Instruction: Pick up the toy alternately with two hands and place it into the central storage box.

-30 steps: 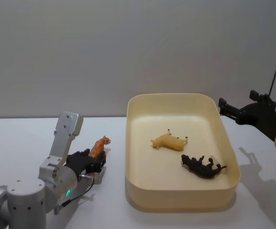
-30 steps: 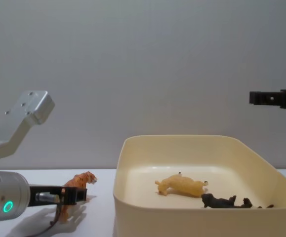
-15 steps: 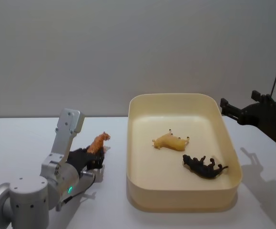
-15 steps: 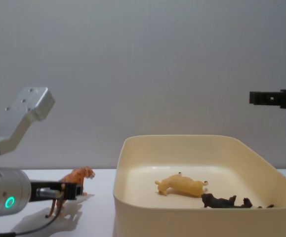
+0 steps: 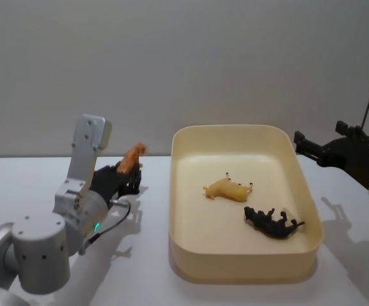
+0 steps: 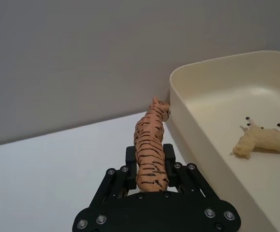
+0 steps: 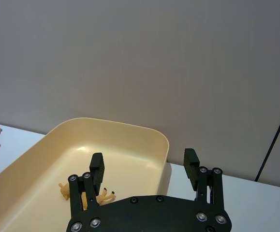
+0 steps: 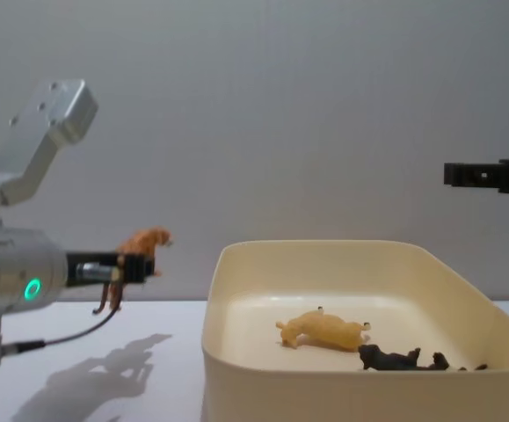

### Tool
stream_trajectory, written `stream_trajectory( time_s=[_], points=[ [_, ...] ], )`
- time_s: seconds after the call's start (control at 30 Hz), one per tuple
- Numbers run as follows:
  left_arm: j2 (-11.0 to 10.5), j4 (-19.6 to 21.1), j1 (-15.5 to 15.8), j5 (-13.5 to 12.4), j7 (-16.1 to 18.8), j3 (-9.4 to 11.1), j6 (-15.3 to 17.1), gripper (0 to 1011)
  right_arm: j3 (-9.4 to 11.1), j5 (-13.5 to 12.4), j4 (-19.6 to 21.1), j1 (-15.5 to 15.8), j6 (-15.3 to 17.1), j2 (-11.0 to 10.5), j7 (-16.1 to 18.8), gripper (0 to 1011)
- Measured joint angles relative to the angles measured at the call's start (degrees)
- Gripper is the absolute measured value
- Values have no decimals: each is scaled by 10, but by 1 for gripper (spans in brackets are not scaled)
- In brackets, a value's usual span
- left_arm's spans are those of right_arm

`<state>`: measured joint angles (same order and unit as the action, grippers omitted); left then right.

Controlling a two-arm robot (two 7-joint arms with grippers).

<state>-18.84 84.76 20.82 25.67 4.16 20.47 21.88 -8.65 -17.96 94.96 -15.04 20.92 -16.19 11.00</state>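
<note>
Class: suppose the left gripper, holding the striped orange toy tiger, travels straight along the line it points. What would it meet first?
Probably the near left wall of the cream plastic storage box. The left gripper carries the tiger nose-first beside that rim, though depth is unclear.

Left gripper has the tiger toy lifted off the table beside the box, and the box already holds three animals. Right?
Not quite: the storage box holds two animals, a yellow one and a black one, as the head view shows. The rest stands: the left gripper holds the tiger toy off the table beside the box.

A plain grey wall [image 5: 184,70] rises behind a white table [image 5: 31,185] carrying soft shadows.
</note>
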Motion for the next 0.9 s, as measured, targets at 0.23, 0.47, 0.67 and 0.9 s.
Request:
stream_trajectory(
  time_s=[0.23,0.47,0.67,0.9],
  points=[
    [7,5,16,-11,-32,0,0,295,0,0,0,0,0,0,0,1001],
    [15,1,36,-29,-80,3,7,295,0,0,0,0,0,0,0,1001],
    [25,-14,59,-54,-132,9,12,295,0,0,0,0,0,0,0,1001],
    [39,-43,91,-100,-198,20,11,295,0,0,0,0,0,0,0,1001]
  ],
)
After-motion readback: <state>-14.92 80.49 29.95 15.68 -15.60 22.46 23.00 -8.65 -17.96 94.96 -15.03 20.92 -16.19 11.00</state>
